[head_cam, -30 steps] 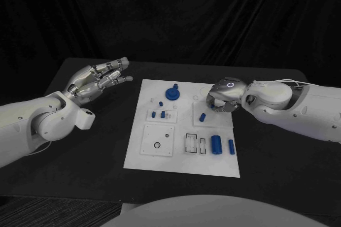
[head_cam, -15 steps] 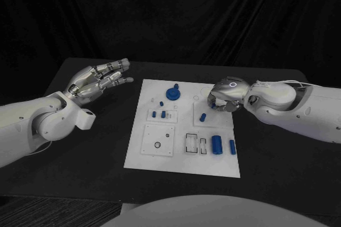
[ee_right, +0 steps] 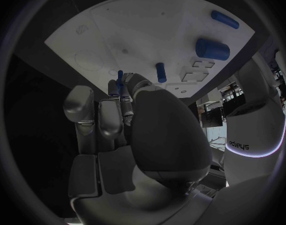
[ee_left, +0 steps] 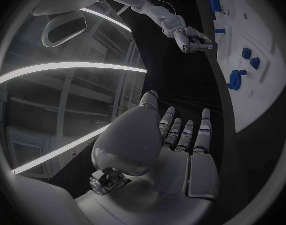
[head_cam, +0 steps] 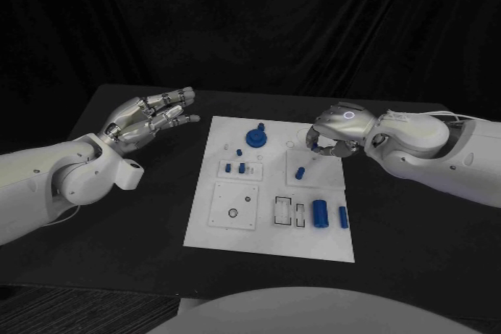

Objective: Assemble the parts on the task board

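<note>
A small blue pin [ee_right: 120, 80] sits pinched in the fingertips of my right hand [head_cam: 336, 135], above the far right part of the task board [head_cam: 269, 236]. Other blue parts [head_cam: 319, 212] lie near the board's right edge. My left hand [head_cam: 148, 117] hovers empty, fingers apart, over the table [head_cam: 125, 225] off the board's far left corner.

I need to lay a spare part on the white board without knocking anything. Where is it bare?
The white task board is bare along its near edge, below the square plate with a ring and the two blue cylinders. It is crowded farther back, around the blue round knob and the right hand.
</note>
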